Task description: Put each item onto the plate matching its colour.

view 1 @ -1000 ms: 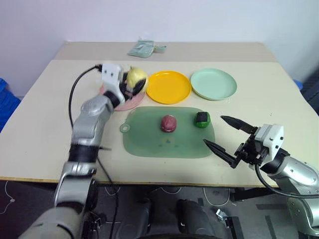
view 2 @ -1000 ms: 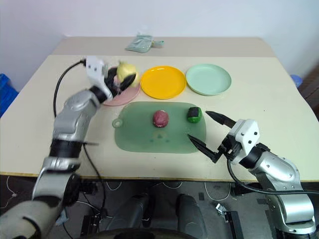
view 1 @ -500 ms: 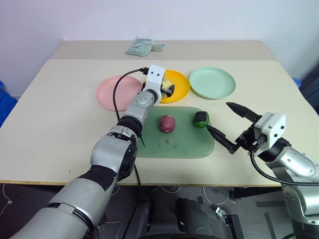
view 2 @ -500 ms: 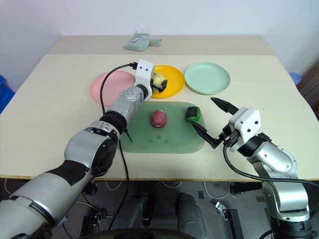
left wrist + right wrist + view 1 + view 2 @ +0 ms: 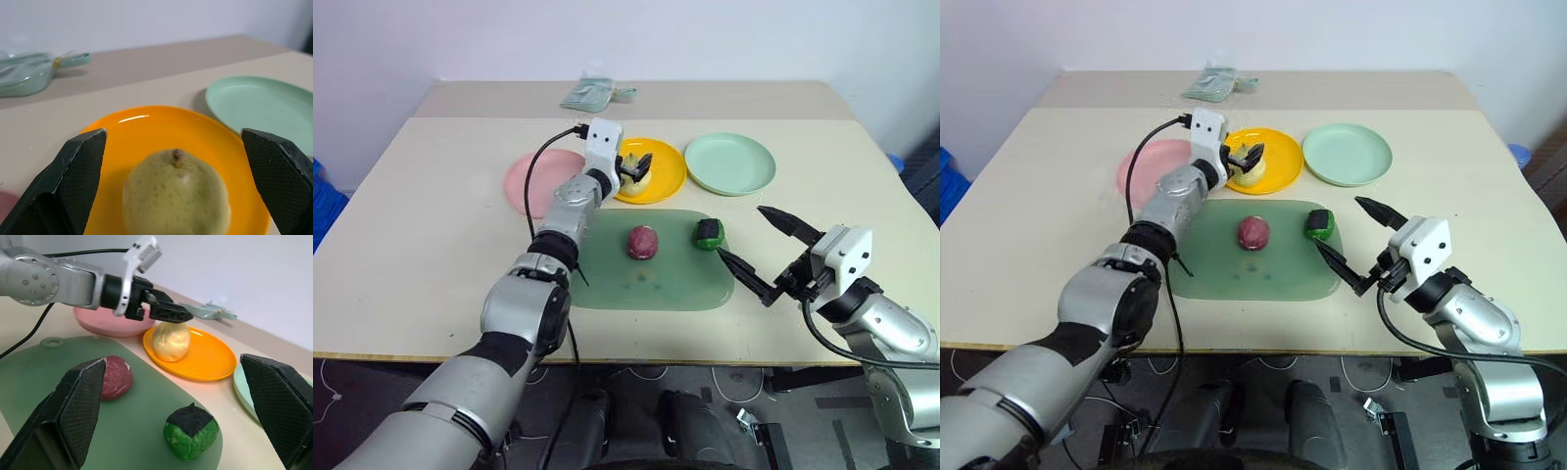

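Observation:
The pale yellow pear (image 5: 635,178) stands on the yellow plate (image 5: 664,174). My left gripper (image 5: 637,166) is open, with a finger (image 5: 83,161) on either side of the pear and a gap to each. On the translucent green mat (image 5: 651,279) lie the dark red ball (image 5: 643,242) and the green lump with a black band (image 5: 709,233). The pink plate (image 5: 540,183) and the mint green plate (image 5: 731,164) hold nothing. At the mat's right edge, just right of the green lump, my right gripper (image 5: 742,232) hovers open and holds nothing.
A pale green wrinkled bag (image 5: 592,94) lies at the table's far edge behind the plates. The left arm's black cable (image 5: 548,157) arcs over the pink plate. Bare tabletop (image 5: 421,235) stretches left of the mat and plates.
The left arm carried the pear from over the pink plate rightwards onto the yellow plate, then opened and let it go. The right gripper has shifted slightly towards the back.

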`<action>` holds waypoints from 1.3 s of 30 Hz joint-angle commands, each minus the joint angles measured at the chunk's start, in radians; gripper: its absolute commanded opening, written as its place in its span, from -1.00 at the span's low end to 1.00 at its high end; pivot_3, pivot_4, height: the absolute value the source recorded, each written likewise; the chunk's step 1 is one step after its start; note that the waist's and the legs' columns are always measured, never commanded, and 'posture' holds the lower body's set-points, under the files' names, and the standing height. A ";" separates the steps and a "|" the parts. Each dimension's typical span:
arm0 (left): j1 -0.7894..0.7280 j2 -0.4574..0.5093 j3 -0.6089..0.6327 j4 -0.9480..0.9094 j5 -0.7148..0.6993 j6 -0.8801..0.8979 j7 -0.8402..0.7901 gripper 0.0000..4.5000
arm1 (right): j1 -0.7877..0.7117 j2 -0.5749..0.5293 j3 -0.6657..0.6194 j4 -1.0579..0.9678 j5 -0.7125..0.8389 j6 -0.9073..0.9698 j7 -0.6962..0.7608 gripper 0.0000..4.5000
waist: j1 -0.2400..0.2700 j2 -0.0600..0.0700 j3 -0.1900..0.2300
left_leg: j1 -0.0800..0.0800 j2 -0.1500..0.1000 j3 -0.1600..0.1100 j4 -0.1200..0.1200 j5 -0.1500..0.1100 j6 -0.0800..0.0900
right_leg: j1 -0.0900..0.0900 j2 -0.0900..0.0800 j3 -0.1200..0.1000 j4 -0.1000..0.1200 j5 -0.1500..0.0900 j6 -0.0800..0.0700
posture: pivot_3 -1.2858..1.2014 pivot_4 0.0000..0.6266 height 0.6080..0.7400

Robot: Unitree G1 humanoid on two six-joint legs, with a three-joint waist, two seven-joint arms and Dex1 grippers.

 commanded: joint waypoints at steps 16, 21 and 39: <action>0.514 0.330 -0.020 -1.015 -0.216 0.460 -0.389 0.99 | -0.115 0.034 0.114 0.053 0.008 0.046 -0.002 1.00 | 0.000 0.001 -0.001 | 0.000 0.001 0.000 0.001 0.000 0.000 | 0.000 0.000 0.001 0.001 0.001 -0.002 | 0.03 -0.52 1.00; 0.595 0.420 -0.002 -1.110 -0.268 0.499 -0.451 0.99 | -0.119 0.038 0.119 0.065 0.011 0.045 0.003 1.00 | 0.007 0.002 -0.001 | 0.000 0.001 0.000 0.001 0.000 0.000 | 0.000 0.000 0.001 0.001 0.001 -0.002 | 0.03 -0.52 1.00; 0.533 0.362 -0.236 -1.011 -0.185 0.490 -0.478 0.99 | -0.033 0.024 0.041 -0.001 0.026 0.064 -0.014 1.00 | 0.005 0.002 -0.001 | 0.001 0.001 0.000 0.001 0.000 0.000 | 0.001 0.000 0.000 -0.001 0.001 -0.002 | 0.03 -0.52 1.00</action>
